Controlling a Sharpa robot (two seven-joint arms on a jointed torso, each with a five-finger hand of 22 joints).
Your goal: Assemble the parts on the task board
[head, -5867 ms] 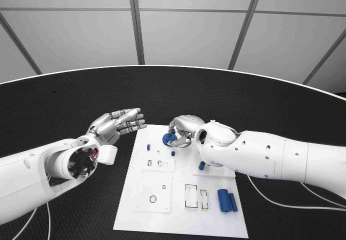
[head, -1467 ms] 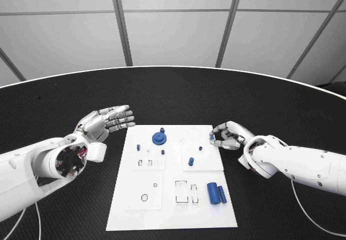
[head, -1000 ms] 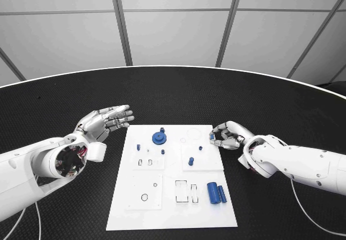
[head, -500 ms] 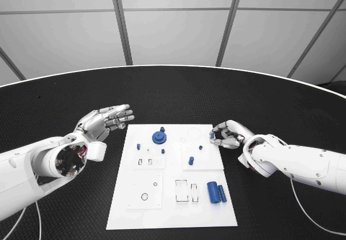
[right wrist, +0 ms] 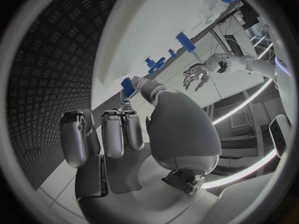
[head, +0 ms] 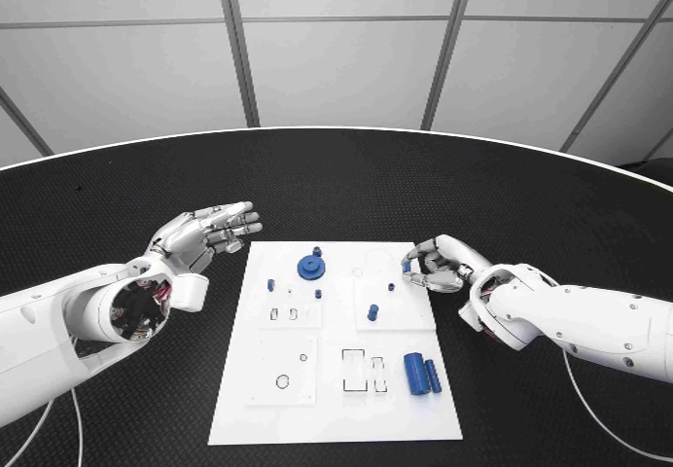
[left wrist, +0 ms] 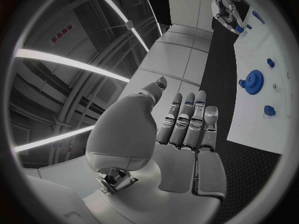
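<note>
Head view shows a small blue piece (head: 408, 265) pinched in the fingertips of the right hand (head: 438, 265), just over the task board (head: 336, 409) at its edge on that hand's side; the other fingers curl in around it. The piece looks like hard moulded plastic: light, stiff, smooth enough to slip, so I judge a fingertip pinch across its sides the right hold, with its lower end left free to enter a socket. What shape it has I cannot tell; it is largely hidden by the fingers. Counting the blue parts on the board: one gear (head: 307, 266) well away from the right hand toward the left one, two cylinders (head: 415, 374) lying side by side near the right forearm, and about five small pegs, among them one (head: 371, 313) just inward of the right wrist and one (head: 270, 285) nearest the left hand; the smallest are hard to separate, so that count is loose. Left hand (head: 210, 233) hovers beside the board's far corner, fingers straight and slightly spread, holding nothing.
</note>
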